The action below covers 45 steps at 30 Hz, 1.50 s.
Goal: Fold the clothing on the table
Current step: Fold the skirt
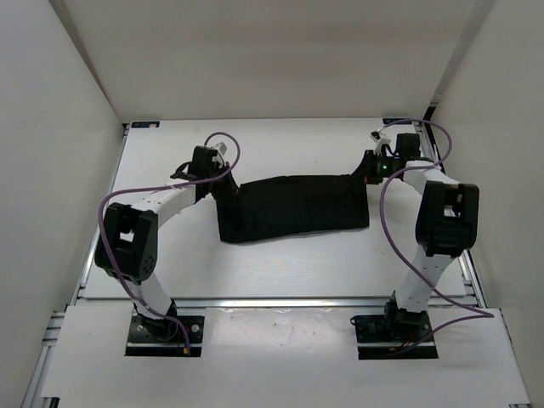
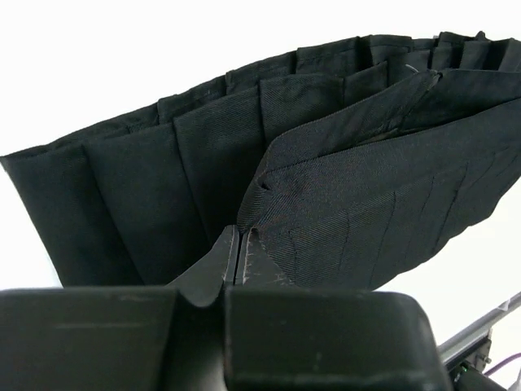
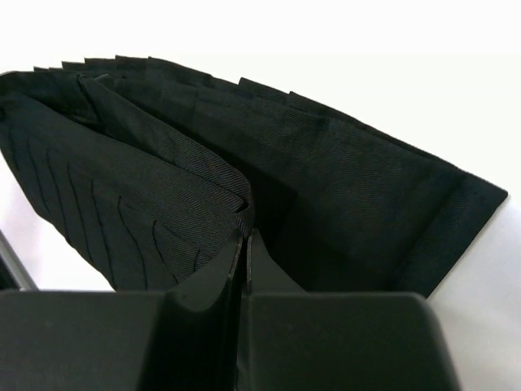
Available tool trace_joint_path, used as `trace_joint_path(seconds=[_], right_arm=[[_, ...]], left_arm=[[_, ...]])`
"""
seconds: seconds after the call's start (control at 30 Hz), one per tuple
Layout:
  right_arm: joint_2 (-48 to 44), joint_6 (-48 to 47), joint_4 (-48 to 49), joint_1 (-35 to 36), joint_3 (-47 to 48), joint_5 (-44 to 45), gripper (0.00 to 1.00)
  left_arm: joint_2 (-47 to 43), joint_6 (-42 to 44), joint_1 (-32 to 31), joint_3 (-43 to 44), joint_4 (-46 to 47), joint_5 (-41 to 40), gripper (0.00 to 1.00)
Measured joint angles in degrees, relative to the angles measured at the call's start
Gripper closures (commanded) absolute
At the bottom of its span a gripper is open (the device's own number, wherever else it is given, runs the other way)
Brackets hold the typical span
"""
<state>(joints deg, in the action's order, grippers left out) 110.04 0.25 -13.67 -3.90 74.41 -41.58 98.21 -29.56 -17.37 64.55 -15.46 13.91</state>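
The clothing [image 1: 293, 208], a black pleated skirt-like garment, lies across the middle of the white table [image 1: 280, 263], its top layer lifted at both far corners. My left gripper [image 1: 214, 184] is shut on its left far corner; in the left wrist view the fingertips [image 2: 238, 236] pinch a fold of the clothing [image 2: 342, 187]. At the right far corner my right gripper [image 1: 367, 170] is shut on the fabric. The right wrist view has the fingers [image 3: 246, 240] closed on a fold of the clothing [image 3: 163, 195], pleats fanned out beyond.
White walls close in the table on the left, right and far sides. A silver aluminium rail [image 1: 280, 303] runs along the near edge in front of the arm bases. Purple cables [image 1: 399, 229] loop beside both arms.
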Motion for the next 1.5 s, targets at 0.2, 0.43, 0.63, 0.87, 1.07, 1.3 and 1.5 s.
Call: trace_joint_path(seconds=[0.2,0.43,0.63,0.87,1.07,1.3,1.5], right_arm=[[-1.5,0.0,-0.3,-0.1,-2.0,-0.6,1.0],[-1.3,0.0,-0.2,0.9,-1.9,0.4,1.0],[1.2,1.0,1.6,3.3,1.2,5.3,0.48],[4.0,2.3,3.2,3.6,5.7,15.6,0.06],[3.4,-1.3,2.4,2.1,10.5,13.2,1.0],[2.0,-5.5,-1.8,2.6,7.6,-5.2,0.99],[2.0,-13.2,-10.2,5.6,2.8,-12.3,1.0]], left_arm=[[-2.2,-1.9,0.1,-4.1,1.0,1.1,1.0],[-1.5,-2.4,1.6,-3.4,1.6,2.0,1.0],[5.3,-2.2,3.2,2.8,0.9,1.7,0.79],[10.0,-2.9,6.6,3.9,1.0,-3.0,0.06],[2.5,-7.4,10.3,3.1,6.8,-4.9,0.56],[0.3,-9.5,4.2,5.1,14.3,8.3,1.0],[10.9,-14.1,-5.7,0.6,19.8,23.4,1.0]])
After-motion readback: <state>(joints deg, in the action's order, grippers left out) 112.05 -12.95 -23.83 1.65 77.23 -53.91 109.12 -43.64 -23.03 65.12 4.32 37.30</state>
